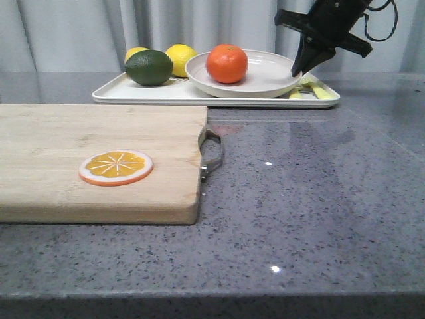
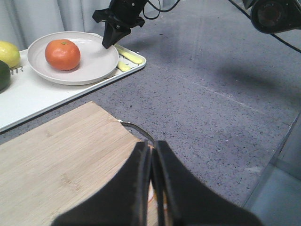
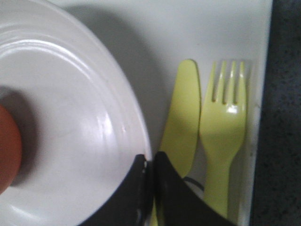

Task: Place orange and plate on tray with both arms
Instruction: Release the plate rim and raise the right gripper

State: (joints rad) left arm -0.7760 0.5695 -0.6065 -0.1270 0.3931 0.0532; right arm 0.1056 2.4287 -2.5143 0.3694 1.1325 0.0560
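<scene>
We see the orange (image 1: 227,64) sitting in the plate (image 1: 265,81), and the plate resting on the tray (image 1: 199,93) at the desk's (image 1: 319,193) twelve o'clock side. Our right gripper (image 1: 300,68) stands at the plate's three o'clock rim, its fingers pressed together on that rim. A yellow knife (image 3: 182,132) and fork (image 3: 223,141) lie on the tray just beside the plate. Two lemons (image 1: 180,58) and an avocado (image 1: 149,67) sit at the plate's nine o'clock. Our left gripper (image 2: 151,155) hovers over the cutting board (image 1: 93,159) with fingers pressed together, holding nothing. An orange slice (image 1: 115,167) lies on the board.
</scene>
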